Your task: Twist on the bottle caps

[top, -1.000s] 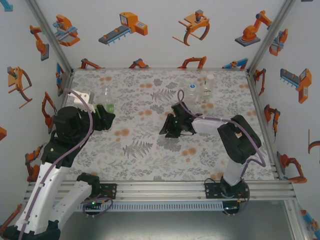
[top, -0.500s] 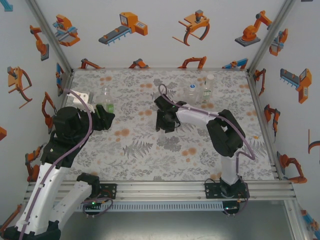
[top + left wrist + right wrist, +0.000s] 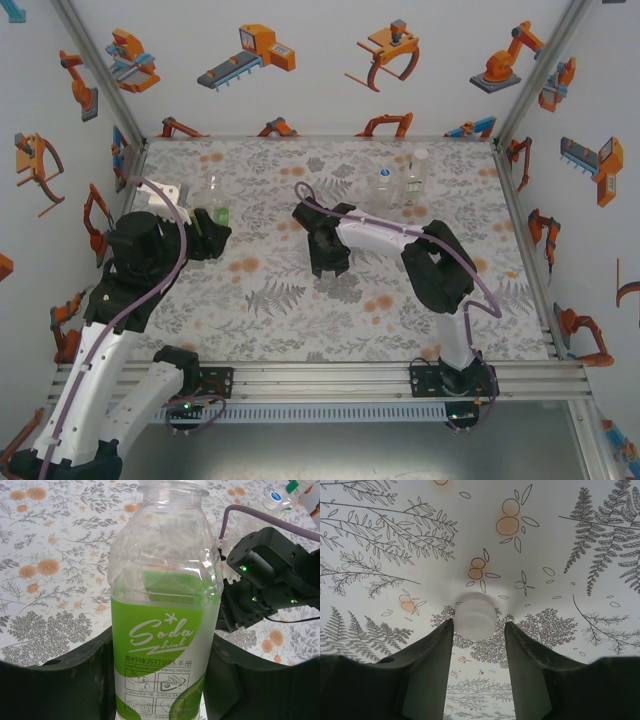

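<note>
Left gripper (image 3: 212, 230) clenches the green bottle (image 3: 165, 605) near the worktop's (image 3: 270, 330) left edge. Right gripper (image 3: 475, 626) straddles a white cap (image 3: 476, 611) over the open middle.

**Plastic, printed sheet and bare metal**
The bottle (image 3: 165, 580) is clear, glossy plastic with a shiny green and white label (image 3: 160, 650). The bottle cap (image 3: 476, 616) looks like smooth, dull white plastic. The left gripper (image 3: 161, 632) and the right gripper (image 3: 479, 625) have black, matt fingers (image 3: 425, 675) with a slightly grainy surface. The table cover (image 3: 270, 300) is a smooth, matt printed sheet. The rail (image 3: 330, 372) is bare, silvery metal, and the cable (image 3: 260, 511) has a smooth purple sheath.
</note>
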`<action>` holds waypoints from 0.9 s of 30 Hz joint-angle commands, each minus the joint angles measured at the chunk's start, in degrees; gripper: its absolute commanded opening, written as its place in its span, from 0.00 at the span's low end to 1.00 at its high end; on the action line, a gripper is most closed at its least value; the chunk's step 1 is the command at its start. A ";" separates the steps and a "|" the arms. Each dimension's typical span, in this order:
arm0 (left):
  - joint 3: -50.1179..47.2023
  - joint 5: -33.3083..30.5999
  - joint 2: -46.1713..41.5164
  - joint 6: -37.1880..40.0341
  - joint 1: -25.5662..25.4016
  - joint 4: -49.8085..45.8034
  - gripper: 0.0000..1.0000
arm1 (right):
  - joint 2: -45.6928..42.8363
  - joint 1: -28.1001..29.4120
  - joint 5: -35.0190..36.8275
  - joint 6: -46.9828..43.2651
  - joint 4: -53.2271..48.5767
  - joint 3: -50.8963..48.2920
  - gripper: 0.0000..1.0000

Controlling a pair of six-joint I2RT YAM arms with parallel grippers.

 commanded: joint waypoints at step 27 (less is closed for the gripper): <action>-1.12 1.08 -0.61 -1.33 0.71 2.19 0.07 | 1.28 0.79 1.80 -0.74 1.64 -0.45 0.37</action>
